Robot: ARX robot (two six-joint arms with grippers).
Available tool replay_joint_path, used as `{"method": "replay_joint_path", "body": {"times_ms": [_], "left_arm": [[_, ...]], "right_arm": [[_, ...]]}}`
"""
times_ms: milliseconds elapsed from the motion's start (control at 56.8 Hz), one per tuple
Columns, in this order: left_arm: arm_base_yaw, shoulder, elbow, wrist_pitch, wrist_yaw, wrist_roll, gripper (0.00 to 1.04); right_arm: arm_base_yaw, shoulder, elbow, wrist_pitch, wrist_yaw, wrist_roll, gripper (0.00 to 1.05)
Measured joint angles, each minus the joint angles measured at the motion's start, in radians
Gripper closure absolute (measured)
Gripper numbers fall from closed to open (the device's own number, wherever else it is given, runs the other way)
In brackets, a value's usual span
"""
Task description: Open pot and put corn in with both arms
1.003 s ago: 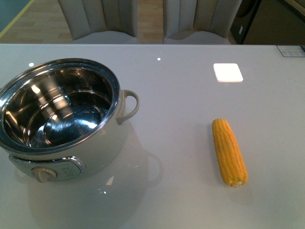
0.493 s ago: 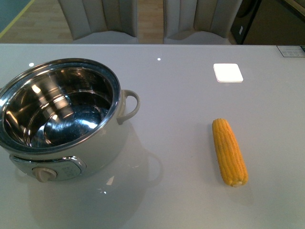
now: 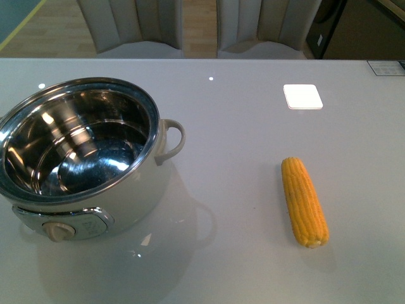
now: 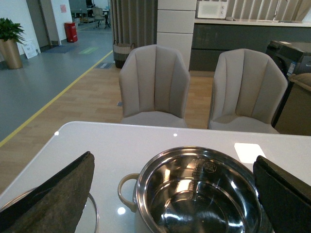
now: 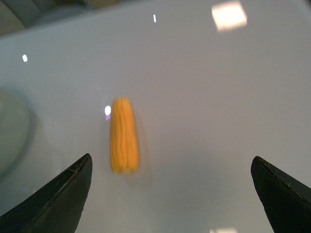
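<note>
Corn [image 3: 304, 201] lies flat on the grey table [image 3: 240, 126] in the front view, well apart from the pot [image 3: 82, 158], on its loop-handle side. The pot stands open, its steel inside showing. Left wrist view: the left gripper [image 4: 172, 160] is held back from the pot, fingers spread wide. Right wrist view, slightly blurred: the right gripper [image 5: 171, 160] is spread wide too, holding nothing, short of the corn and away from the pot's edge.

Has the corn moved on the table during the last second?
No. The corn lies at the same spot, equally far from the pot.
</note>
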Motion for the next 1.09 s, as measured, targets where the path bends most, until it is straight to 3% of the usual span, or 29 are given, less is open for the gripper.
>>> {"method": "replay_joint_path", "body": {"times_ms": [106, 405, 651, 792, 1091], "left_arm": [[0.0, 0.0, 0.0, 0.0, -0.001, 0.0, 0.07], [0.0, 0.0, 0.0, 0.0, -0.001, 0.0, 0.07], [0.0, 0.0, 0.0, 0.0, -0.001, 0.0, 0.07], [0.0, 0.0, 0.0, 0.0, -0.001, 0.0, 0.07], [0.0, 0.0, 0.0, 0.0, -0.001, 0.0, 0.07]], "right_arm": [[0.031, 0.147, 0.006, 0.021, 0.026, 0.064, 0.09], [0.192, 0.674, 0.083, 0.411, 0.083, 0.157, 0.09], [0.286, 1.115, 0.223, 0.63, 0.13, 0.14, 0.09], [0.311, 1.308, 0.322, 0.67, 0.167, 0.1, 0.09], [0.328, 1.619, 0.52, 0.578, 0.159, 0.037, 0.09]]}}
